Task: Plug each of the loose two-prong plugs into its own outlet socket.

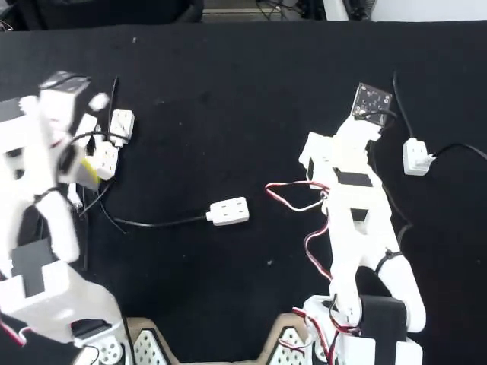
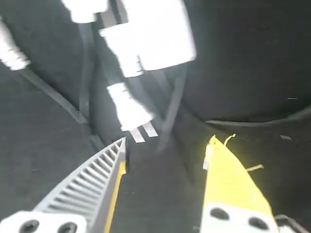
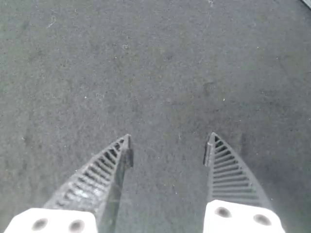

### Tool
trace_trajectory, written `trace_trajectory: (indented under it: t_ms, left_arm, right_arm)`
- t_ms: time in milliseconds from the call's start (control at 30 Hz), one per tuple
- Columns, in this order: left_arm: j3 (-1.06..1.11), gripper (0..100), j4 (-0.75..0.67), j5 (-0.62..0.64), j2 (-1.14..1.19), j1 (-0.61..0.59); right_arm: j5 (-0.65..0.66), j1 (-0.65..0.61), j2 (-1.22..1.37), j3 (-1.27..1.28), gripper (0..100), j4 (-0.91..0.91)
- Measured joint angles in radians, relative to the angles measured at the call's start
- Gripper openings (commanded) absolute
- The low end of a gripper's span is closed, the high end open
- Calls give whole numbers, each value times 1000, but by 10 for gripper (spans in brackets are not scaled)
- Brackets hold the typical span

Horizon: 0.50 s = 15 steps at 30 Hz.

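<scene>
Black cloth covers the worktop (image 1: 228, 76), where two white arms stand side by side. At the left edge of the high view, the left claw (image 2: 167, 143) hangs released, its grey finger and yellow-taped finger spread apart, over a tangle (image 1: 106, 144) of white pieces and dark leads. A plug (image 2: 129, 110) lies just beyond the grey fingertip, its two prongs bare, plugged into nothing and pointing back toward the claw; nothing is gripped. A bigger white block (image 2: 160, 39) sits past it, possibly a socket, though blur leaves that unsure. A socket (image 1: 229, 211) rests near the middle of the frame, well apart from both arms, its cable (image 1: 163, 223) running left toward the tangle. At the right of the frame a white adapter (image 1: 415, 157) lies on its own lead, near the right arm. The right claw (image 3: 167, 141) is likewise released, both ribbed fingers wide apart above bare cloth, holding nothing. Red and white wires (image 1: 274, 192) loop off that arm's side toward the centre of the frame.
</scene>
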Motion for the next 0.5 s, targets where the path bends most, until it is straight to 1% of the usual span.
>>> trace_trajectory:
  t_ms: [100,233,333,500]
  left_arm:
    - [0,267,-83,-49,0,-98]
    - [0,267,-227,-51,20,-192]
    - [0,267,-325,23,86,-224]
    - [-43,267,-479,166,241,-238]
  right_arm:
    - [0,0,0,0,230,0]
    - [0,-21,0,0,230,0]
    - [0,-35,0,0,230,0]
    - [0,-34,0,3,230,0]
